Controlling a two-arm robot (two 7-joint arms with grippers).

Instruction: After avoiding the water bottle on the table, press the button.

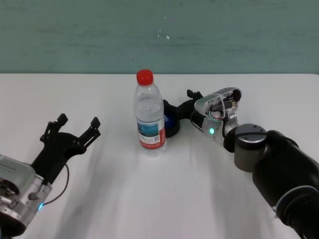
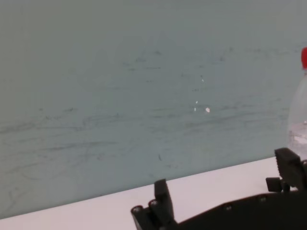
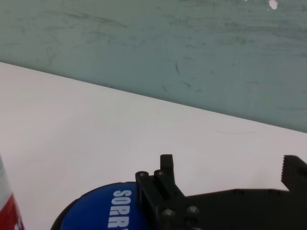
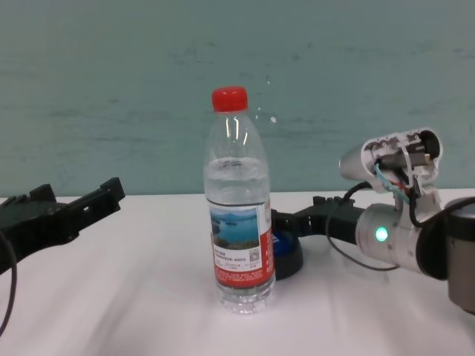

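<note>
The water bottle, clear with a red cap and a lake label, stands upright mid-table. The blue-topped button with its black base sits just behind and right of it, partly hidden by the bottle. My right gripper is open, reaching in from the right, with one finger over the button's top; I cannot tell if it touches. In the right wrist view the blue dome lies just left of that finger. In the chest view the bottle stands in front of the button. My left gripper is open and empty at the table's left.
A teal wall runs behind the table's far edge. White tabletop lies to the left of the bottle and in front of it. My right forearm crosses the right side of the table.
</note>
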